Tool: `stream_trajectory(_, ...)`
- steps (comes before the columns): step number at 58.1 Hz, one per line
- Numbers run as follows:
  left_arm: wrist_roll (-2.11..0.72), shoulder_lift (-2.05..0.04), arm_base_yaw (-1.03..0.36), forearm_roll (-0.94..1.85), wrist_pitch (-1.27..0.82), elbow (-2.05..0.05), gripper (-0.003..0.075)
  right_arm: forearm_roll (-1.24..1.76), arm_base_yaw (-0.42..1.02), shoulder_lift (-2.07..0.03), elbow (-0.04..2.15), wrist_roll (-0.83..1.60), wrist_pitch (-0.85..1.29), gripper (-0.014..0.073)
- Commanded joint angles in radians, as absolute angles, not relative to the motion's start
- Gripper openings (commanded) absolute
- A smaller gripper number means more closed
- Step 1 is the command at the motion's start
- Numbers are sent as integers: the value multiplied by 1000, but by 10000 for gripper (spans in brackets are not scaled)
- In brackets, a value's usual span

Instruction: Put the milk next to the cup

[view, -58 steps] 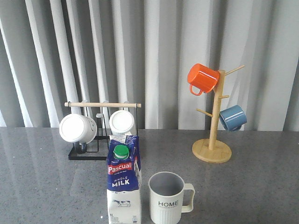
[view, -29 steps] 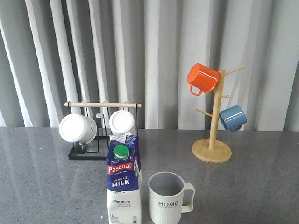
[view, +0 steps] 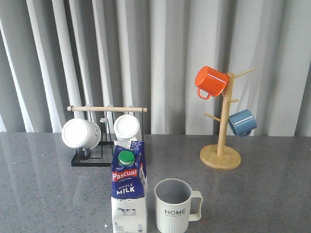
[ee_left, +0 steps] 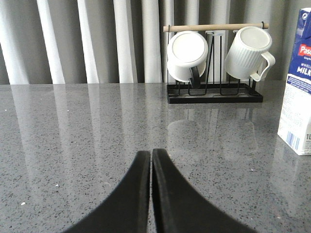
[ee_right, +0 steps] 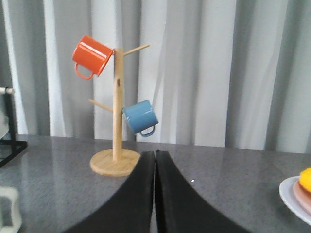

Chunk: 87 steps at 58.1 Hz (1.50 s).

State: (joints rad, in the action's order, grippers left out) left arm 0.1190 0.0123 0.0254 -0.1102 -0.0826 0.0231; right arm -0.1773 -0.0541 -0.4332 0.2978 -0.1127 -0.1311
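Note:
The blue and white milk carton point(view: 128, 189) with a green cap stands upright at the table's front, just left of the pale ribbed "HOME" cup point(view: 174, 206), a small gap between them. The carton's edge shows in the left wrist view point(ee_left: 297, 82). The cup's handle shows at the edge of the right wrist view point(ee_right: 8, 208). My left gripper point(ee_left: 150, 153) is shut and empty, low over the table left of the carton. My right gripper point(ee_right: 155, 153) is shut and empty, facing the wooden tree. Neither gripper shows in the front view.
A black rack point(view: 104, 138) with two white mugs stands behind the carton; it also shows in the left wrist view point(ee_left: 214, 94). A wooden mug tree point(view: 221, 145) holds an orange mug point(view: 210, 81) and a blue mug point(view: 242, 122). A plate with food point(ee_right: 299, 191) sits to the right.

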Motion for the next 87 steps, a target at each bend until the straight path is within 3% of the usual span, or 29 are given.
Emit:
stream_trajectory(1, 127, 23, 29, -110, -17, 8, -6, -184, -7, -316, 205, -123, -192, -9)
stream_trajectory(13, 127, 23, 29, -110, -17, 8, -6, -167, 56, -66, -30, -119, -192, -9)
stream_trajectory(20, 127, 23, 29, -110, -18, 8, -6, -104, 53, 23, -36, -100, -80, -9)
stream_trajectory(87, 127, 23, 29, -110, -19, 8, -8, -34, -36, 22, -36, 0, -56, -9)
